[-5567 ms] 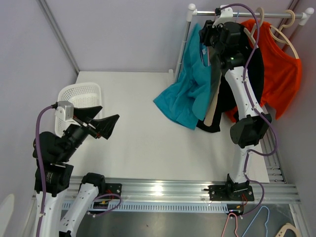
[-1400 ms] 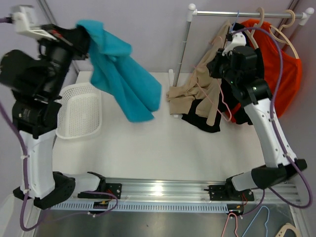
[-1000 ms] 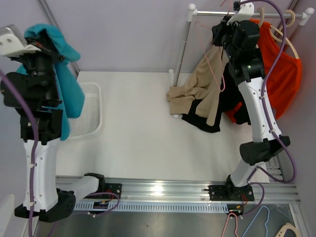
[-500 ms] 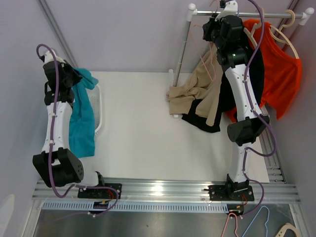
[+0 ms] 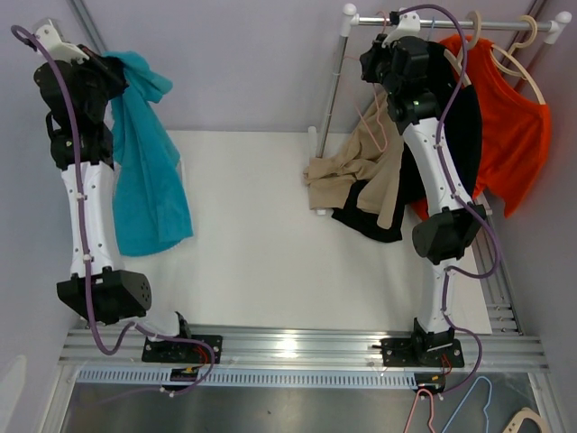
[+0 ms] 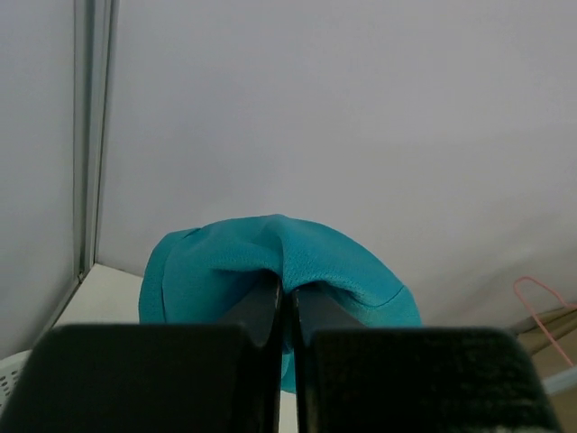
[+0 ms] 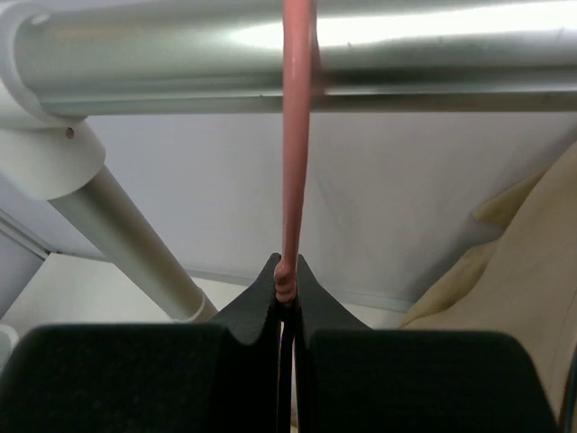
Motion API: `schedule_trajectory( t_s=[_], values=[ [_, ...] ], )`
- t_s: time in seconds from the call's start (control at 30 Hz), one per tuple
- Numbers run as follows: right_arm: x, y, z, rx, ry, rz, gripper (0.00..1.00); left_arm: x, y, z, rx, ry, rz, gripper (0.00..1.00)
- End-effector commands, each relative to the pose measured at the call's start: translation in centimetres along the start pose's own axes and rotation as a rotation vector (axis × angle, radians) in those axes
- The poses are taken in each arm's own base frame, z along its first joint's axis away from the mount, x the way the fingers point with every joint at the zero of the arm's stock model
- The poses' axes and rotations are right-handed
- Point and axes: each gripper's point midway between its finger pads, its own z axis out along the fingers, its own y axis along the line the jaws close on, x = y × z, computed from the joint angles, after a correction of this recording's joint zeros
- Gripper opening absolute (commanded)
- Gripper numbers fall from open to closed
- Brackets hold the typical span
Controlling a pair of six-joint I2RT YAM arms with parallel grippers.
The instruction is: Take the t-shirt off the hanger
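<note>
- Hanging from the left jaws, the teal t-shirt (image 5: 144, 171) is raised high at the far left, well apart from the clothes rail (image 5: 455, 24); its lower hem drapes down over the left edge of the worktop (image 5: 270, 253).
- Left jaws: clamped tight on a fold of the t-shirt, seen in the left wrist view.
- Right jaws: pinched narrow on the pink wire hanger (image 7: 296, 135), just under the rail; the wire runs up across the bar.
- In the way on the right: a beige garment (image 5: 361, 167) just beside and behind the pink hanger, touching a black garment (image 5: 451, 135); the rail's upright post (image 5: 334, 99) stands close by on the left.
- An orange garment (image 5: 514, 135) hangs at the far right of the rail.
- Count: t-shirts in jaws, 1; garments on rail, 3; wooden hangers (image 5: 521, 56) on rail, 2; pink wire hangers at rail, 1.
- Spare hangers lying near the arm bases, bottom right, 3: pink (image 5: 424, 406), blue (image 5: 473, 401), wooden (image 5: 527, 419).
</note>
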Motion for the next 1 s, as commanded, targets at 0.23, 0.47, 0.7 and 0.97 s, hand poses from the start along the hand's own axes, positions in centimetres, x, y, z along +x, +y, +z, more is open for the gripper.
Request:
schedule_trajectory(
  t_s=[0.23, 0.47, 0.7, 0.97],
  values=[
    [0.9, 1.1, 0.4, -0.042, 0.014, -0.002, 0.0, 6.0, 9.1, -1.3, -0.367, 0.071, -0.084, 0.01],
    [0.0, 2.1, -0.9, -0.085, 0.019, -0.01, 0.31, 11.0, 8.5, -4.4, -0.396, 0.206, -0.028, 0.03],
    [-4.3, 1.4, -5.5, -0.051, -0.024, -0.017, 0.76, 14.9, 10.5, -6.5, -0.491, 0.308, 0.001, 0.37],
    [-9.0, -5.0, -12.8, 0.09, -0.067, 0.056, 0.84, 12.3, 8.2, -8.6, -0.428, 0.256, 0.001, 0.99]
  ],
)
